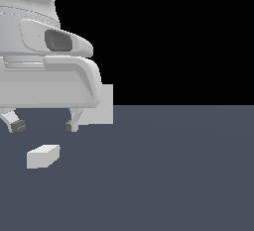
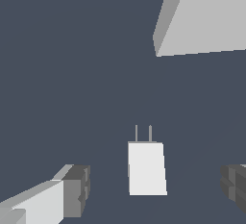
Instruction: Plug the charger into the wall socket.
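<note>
Charger [image 2: 147,168] between open hand [image 2: 156,187] fingers

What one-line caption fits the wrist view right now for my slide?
Open fingers straddle the small off-white rectangular charger lying on the dark grey floor, its two prongs pointing toward the off-white square wall socket plate.

One charger [image 1: 43,156] lies on the table [image 1: 173,175], with two thin prongs [image 2: 143,133] at one end. One wall socket [image 1: 101,107] stands beyond the charger. One end effector [image 1: 44,126] is above the charger, carrying two fingers [image 1: 72,124].
</note>
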